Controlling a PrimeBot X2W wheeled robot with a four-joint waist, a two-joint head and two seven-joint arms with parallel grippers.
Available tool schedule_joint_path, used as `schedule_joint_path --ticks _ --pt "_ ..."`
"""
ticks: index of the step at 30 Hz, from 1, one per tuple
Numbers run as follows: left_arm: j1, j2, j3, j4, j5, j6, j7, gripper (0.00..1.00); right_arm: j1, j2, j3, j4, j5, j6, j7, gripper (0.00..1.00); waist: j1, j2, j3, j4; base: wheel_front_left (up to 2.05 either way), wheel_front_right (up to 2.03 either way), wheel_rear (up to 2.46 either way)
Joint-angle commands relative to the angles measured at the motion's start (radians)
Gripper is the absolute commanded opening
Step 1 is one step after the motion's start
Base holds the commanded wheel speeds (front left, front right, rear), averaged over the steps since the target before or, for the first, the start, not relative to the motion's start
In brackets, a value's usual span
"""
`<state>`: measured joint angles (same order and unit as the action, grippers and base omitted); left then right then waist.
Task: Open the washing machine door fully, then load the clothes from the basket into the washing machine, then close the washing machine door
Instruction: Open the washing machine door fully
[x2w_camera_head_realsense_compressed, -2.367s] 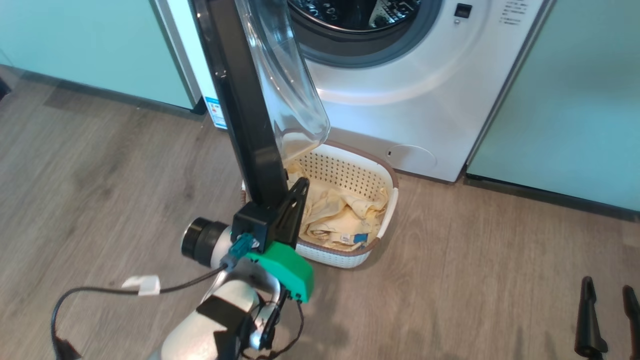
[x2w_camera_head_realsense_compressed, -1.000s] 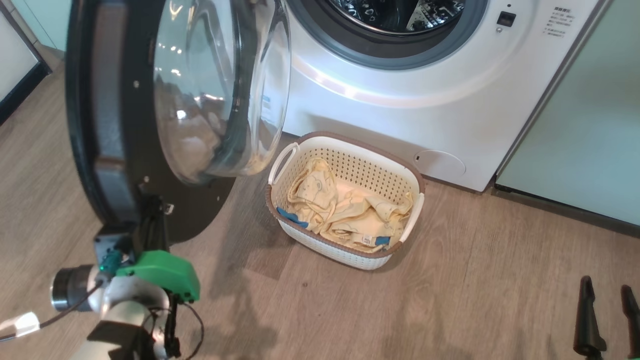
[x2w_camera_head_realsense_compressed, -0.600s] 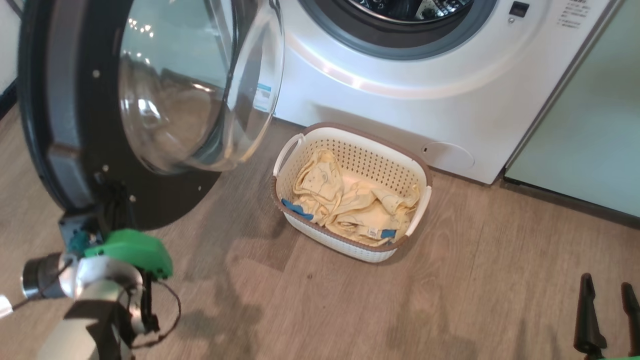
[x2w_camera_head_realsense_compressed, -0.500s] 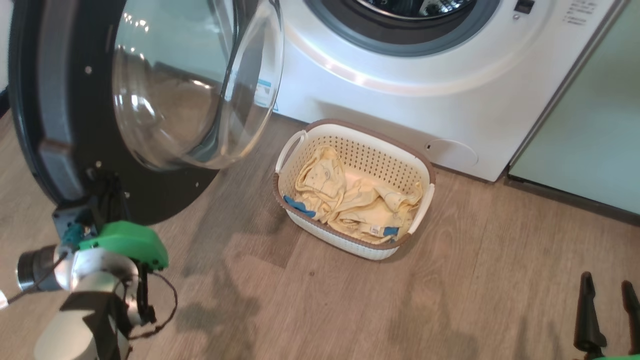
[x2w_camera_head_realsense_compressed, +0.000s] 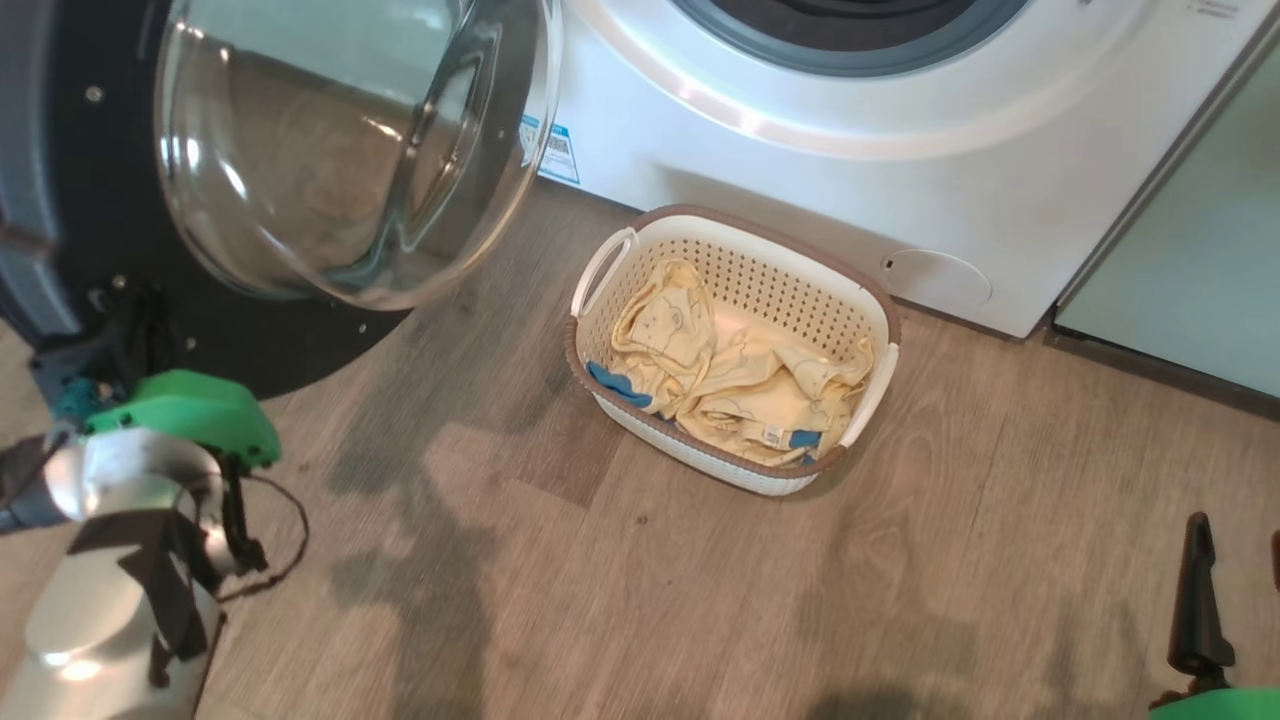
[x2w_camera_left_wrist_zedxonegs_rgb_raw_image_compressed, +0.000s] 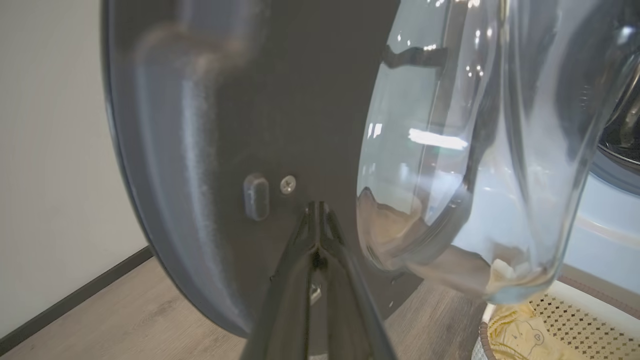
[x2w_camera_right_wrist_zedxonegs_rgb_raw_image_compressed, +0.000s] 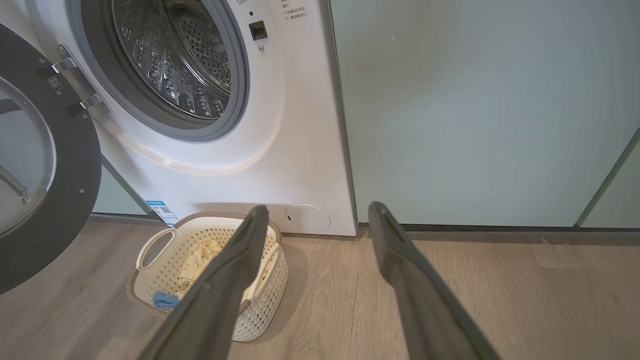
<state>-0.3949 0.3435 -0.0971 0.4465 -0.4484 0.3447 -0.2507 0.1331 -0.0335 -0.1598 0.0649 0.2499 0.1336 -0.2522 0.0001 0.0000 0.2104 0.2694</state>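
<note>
- Two hands are in play. The left hand (x2w_camera_left_wrist_zedxonegs_rgb_raw_image_compressed: 316, 205) has its fingers pressed fully together with nothing between them, so they serve as one stiff pusher against the inner black face of the washing machine door (x2w_camera_head_realsense_compressed: 340, 150).
- The tips appear to touch that face beside a screw; the left wrist view is too close to confirm contact.
- The door stands swung well out to the left of the washing machine (x2w_camera_head_realsense_compressed: 800, 190). This leaves the mouth of the drum (x2w_camera_right_wrist_zedxonegs_rgb_raw_image_compressed: 170, 55) unobstructed for loading. Opening is judged complete or nearly so.
- The right hand (x2w_camera_right_wrist_zedxonegs_rgb_raw_image_compressed: 318, 207) holds nothing. Its fingers are spread wide above the floor (x2w_camera_head_realsense_compressed: 640, 580), to the right of the basket (x2w_camera_head_realsense_compressed: 790, 300), ready for a first pick.
- The basket sits at the floor's edge against the machine's front, below the drum mouth, which keeps the lift short.
- The clothes (x2w_camera_head_realsense_compressed: 740, 390) lie crumpled inside the basket; none is loaded yet.
</note>
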Motion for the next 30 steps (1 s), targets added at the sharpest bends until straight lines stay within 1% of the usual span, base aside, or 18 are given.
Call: schedule_joint_path --ticks 1,13,23,30 --pt "-0.052 0.048 0.054 -0.016 0.011 -0.002 -0.011 0.00 -0.030 -0.017 0.017 -0.031 -0.013 -0.003 -0.010 1.00 -0.0001 0.0000 0.002 0.001 0.00 0.00 0.00" --pt "-0.137 0.061 0.150 0.100 0.084 -0.074 -0.011 0.00 -0.037 -0.027 0.024 -0.030 -0.020 -0.003 -0.010 1.00 -0.0001 0.0000 0.017 -0.002 0.00 0.00 0.00" --pt "-0.215 0.082 0.218 0.214 0.139 -0.131 -0.011 0.00 -0.045 -0.035 0.042 -0.018 -0.017 -0.003 -0.010 1.00 -0.0001 0.0000 0.020 -0.014 0.00 0.00 0.00" --pt "-0.242 0.097 0.253 0.254 0.184 -0.155 -0.011 0.00 -0.055 -0.038 0.047 -0.015 -0.014 -0.003 -0.010 1.00 -0.0001 0.0000 0.027 -0.024 0.00 0.00 0.00"
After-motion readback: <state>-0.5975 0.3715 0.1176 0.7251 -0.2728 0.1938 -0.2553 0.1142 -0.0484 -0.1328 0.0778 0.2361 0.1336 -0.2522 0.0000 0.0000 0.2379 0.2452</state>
